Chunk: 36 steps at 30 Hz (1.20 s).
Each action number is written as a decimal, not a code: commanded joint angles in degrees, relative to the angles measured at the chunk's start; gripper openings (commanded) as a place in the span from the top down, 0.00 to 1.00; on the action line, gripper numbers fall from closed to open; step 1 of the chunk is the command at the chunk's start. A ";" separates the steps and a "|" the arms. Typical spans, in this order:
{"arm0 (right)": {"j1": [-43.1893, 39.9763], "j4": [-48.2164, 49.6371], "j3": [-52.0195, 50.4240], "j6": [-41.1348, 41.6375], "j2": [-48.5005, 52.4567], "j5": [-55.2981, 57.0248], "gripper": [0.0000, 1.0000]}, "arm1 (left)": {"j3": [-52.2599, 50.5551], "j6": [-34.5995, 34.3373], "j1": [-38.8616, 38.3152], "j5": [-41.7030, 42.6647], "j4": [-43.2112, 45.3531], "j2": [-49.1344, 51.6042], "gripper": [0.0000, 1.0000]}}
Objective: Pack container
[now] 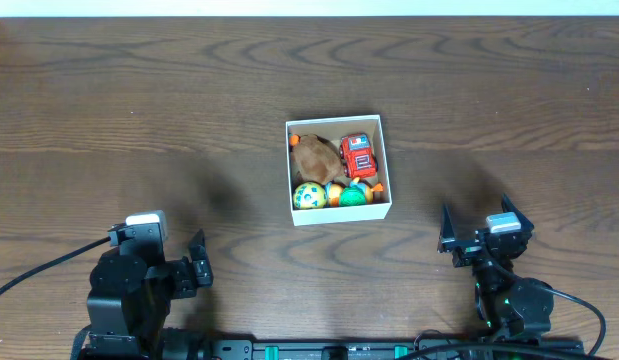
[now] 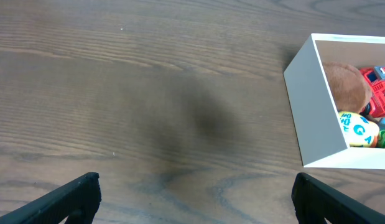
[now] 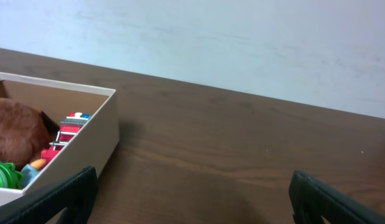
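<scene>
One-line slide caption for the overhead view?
Square white cardboard container holds brown plush, red toy car, yellow patterned ball; left gripper and right gripper open.

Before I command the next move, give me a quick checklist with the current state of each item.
1. Left gripper open and empty: ok.
2. Right gripper open and empty: ok.
3. Both grippers apart from the container: ok.
4. Brown plush, red truck and patterned ball inside the walls: ok.
5. No toy visible outside the container in the overhead view: ok.
6. All toys below the rim: cannot tell.
</scene>
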 commanded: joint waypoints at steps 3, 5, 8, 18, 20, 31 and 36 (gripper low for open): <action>-0.37 0.24 -0.39 -0.81 -0.37 -0.46 0.01 | -0.15 -0.20 -0.17 -0.42 0.02 0.13 0.02; -0.37 0.24 -0.39 -0.81 -0.37 -0.46 0.01 | -0.15 -0.20 -0.17 -0.42 0.02 0.13 0.02; -0.37 0.63 -0.42 -1.92 -0.39 2.67 0.01 | -0.15 -0.20 -0.17 -0.42 0.02 0.13 0.02; -0.26 0.46 -0.72 3.76 -0.39 5.88 0.01 | -0.15 -0.20 -0.17 -0.42 0.02 0.13 0.02; -0.26 0.44 -0.72 3.78 -0.39 5.99 0.01 | -0.15 -0.20 -0.17 -0.42 0.02 0.13 0.02; -0.26 0.61 -0.72 10.38 -0.39 5.95 0.01 | -0.15 -0.20 -0.17 -0.42 0.02 0.13 0.02; -0.33 0.63 -0.72 10.36 -0.37 5.95 0.01 | -0.15 -0.20 -0.17 -0.42 0.02 0.13 0.02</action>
